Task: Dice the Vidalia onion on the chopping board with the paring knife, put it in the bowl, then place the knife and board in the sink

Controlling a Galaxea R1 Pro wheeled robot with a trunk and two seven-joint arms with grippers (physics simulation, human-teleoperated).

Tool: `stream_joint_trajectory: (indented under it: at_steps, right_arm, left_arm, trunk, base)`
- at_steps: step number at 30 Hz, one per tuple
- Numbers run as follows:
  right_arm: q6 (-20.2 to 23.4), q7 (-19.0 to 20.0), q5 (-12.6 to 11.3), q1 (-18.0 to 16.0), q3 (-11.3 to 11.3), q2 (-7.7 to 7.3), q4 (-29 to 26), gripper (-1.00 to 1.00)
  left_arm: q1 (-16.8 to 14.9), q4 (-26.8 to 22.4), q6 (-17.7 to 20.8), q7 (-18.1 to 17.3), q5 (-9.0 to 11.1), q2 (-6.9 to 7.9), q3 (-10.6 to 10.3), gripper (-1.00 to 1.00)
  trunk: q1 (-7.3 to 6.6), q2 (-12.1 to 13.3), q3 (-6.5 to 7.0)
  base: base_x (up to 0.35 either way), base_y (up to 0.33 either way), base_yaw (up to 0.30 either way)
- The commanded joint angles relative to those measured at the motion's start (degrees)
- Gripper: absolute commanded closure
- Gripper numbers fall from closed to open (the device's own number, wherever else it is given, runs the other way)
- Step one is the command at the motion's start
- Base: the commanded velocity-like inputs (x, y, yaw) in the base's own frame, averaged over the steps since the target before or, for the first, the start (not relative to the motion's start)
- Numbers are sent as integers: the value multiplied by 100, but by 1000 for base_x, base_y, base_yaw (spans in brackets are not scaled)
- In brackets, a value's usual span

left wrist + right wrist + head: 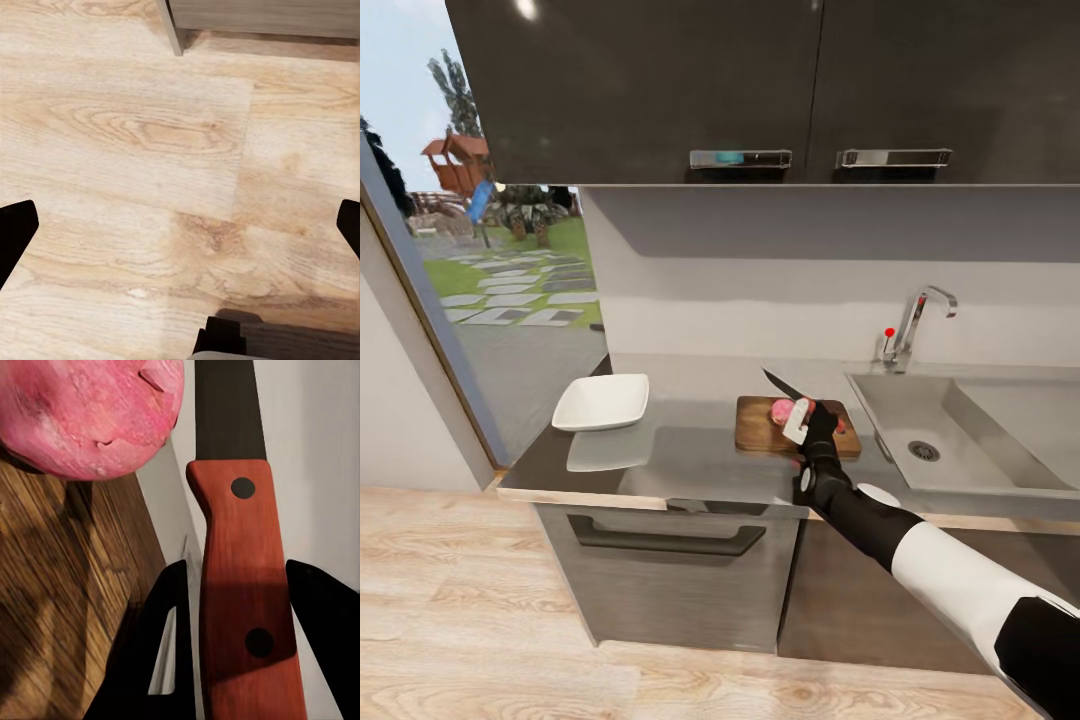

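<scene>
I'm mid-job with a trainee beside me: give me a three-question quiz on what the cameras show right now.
1. True or false: the Vidalia onion lies on the chopping board.
2. What does the right gripper hold? A) the bowl B) the paring knife C) nothing
3. Fill in: the left gripper hangs open over the wooden ____.

Key
1. True; the onion sits on the board, beside the knife blade.
2. B; its fingers flank the red handle.
3. floor
</scene>
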Motion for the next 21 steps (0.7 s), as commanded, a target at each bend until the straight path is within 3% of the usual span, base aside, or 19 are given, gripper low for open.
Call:
stream_joint_trajectory:
  at_steps: [1,21]
  right_arm:
    - [23,-15,13,-9,34,-6,9,100]
    - [-11,-11,13,-9,42,10,36,100]
  left_arm:
    - [-12,24,-38,5,55,-4,-50,-100]
    - [-7,24,-38,5,55,-4,-50,-100]
  trunk:
    - [0,-4,-6]
    - [0,-4,-6]
  base:
    - [0,0,0]
    - [0,0,0]
